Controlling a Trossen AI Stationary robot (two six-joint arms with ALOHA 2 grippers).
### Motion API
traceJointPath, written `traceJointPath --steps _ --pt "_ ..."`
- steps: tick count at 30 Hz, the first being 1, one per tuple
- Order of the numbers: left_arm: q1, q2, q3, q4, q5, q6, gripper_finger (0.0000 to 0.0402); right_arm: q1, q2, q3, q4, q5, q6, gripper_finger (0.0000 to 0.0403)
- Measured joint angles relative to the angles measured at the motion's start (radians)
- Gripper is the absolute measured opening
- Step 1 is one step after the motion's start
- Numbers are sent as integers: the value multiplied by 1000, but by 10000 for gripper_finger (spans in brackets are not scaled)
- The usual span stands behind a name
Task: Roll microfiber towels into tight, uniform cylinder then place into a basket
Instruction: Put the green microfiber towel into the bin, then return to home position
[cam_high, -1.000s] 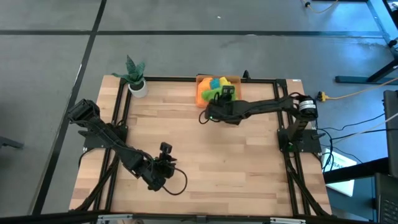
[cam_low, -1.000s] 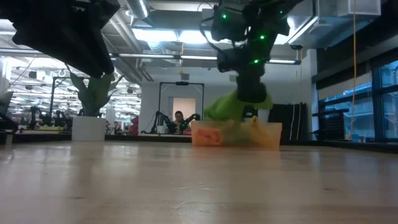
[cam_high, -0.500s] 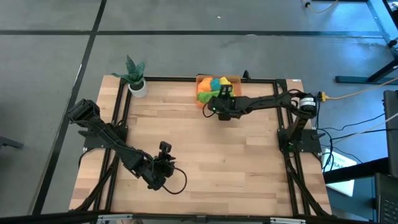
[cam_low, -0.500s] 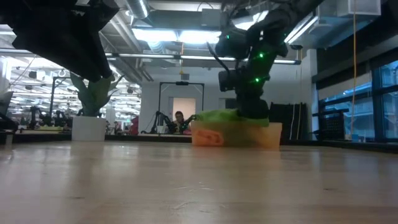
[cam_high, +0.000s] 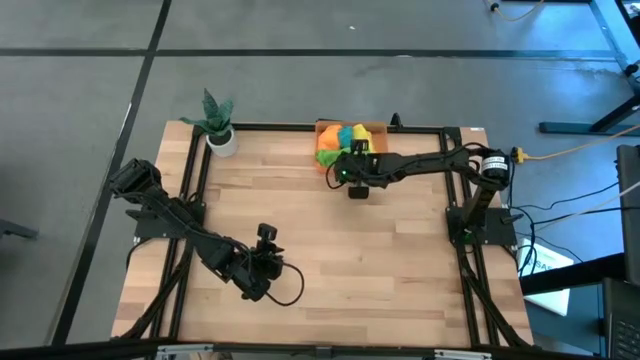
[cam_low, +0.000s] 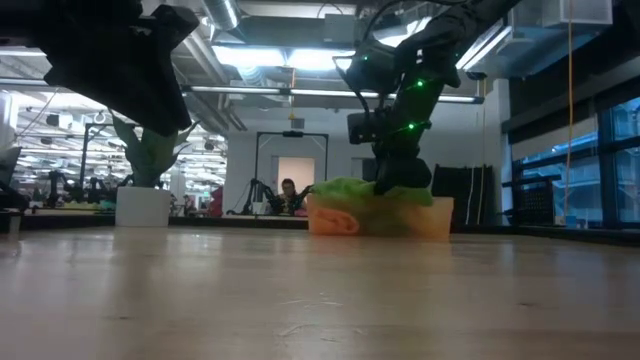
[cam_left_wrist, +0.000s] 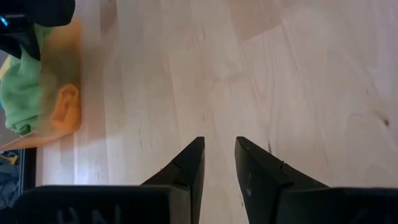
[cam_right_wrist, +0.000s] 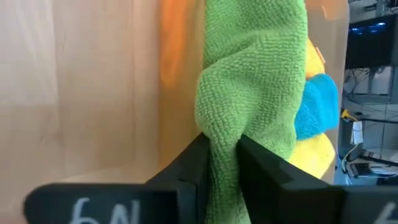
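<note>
The orange basket stands at the table's far edge and holds rolled towels: an orange one, a yellow one and a teal one. The light green towel lies on top of them, over the basket's near rim. My right gripper is at that rim, opening on the green towel. My left gripper hangs open over bare wood near the table's front left, holding nothing. A fold of the light green towel lies loosely between my right gripper's two opening fingers. The fingers slant down from the table's near right side. The rest of the towel rests on the other towels in the basket, slack.
A white pot with a green plant stands at the far left corner. A black frame runs around the tabletop. Bare wood stretches between the two arms.
My right gripper has moved down, tipping as it went. The light green towel, which hung above the basket's rim, now lies on the towels in the basket. My left arm has kept still.
</note>
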Motion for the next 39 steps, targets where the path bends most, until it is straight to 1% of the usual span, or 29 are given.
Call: traceJointPath --steps 2,3,5,7,9,11,14,17,21,25,27,29,31,33,34,35,37,39 --pt "4 0 0 0 0 0 80 0 0 0 0 18 0 90" --pt "6 0 0 -1 0 0 80 0 0 0 -4 44 0 99" --pt "7 0 0 -5 0 0 80 3 0 0 -4 114 0 120" --pt "7 0 0 -6 0 -3 80 11 0 0 -3 207 0 139" --pt "7 0 0 -8 0 -15 80 24 0 0 -5 301 1 154" --pt "7 0 0 -13 1 -17 80 41 -1 0 -7 363 2 164" --pt "7 0 0 -15 2 -18 80 70 -1 27 -51 371 3 169" --pt "7 0 0 -15 7 -19 80 100 -2 66 -107 331 37 169" --pt "7 0 0 -19 27 -24 80 140 -2 143 -239 305 157 170" --pt "7 0 0 -51 26 -62 80 172 -2 232 -374 263 335 169" --pt "9 0 0 -66 17 -77 76 188 -3 278 -432 244 406 159" --pt "21 -2 0 -85 3 -88 62 205 -3 328 -486 220 455 136" --pt "43 -14 -1 -125 0 -99 38 223 -3 380 -525 216 494 101" --pt "67 -41 -1 -156 -3 -114 12 241 -3 429 -570 214 513 54" --pt "79 -60 -1 -176 -3 -113 7 251 -3 453 -595 208 518 30" --pt "92 -83 -1 -189 -4 -104 6 259 -3 476 -617 194 515 16" --pt "116 -142 -1 -190 1 -57 6 276 -3 518 -656 152 502 11" --pt "145 -211 -1 -174 33 -4 2 294 -8 541 -693 112 501 13"
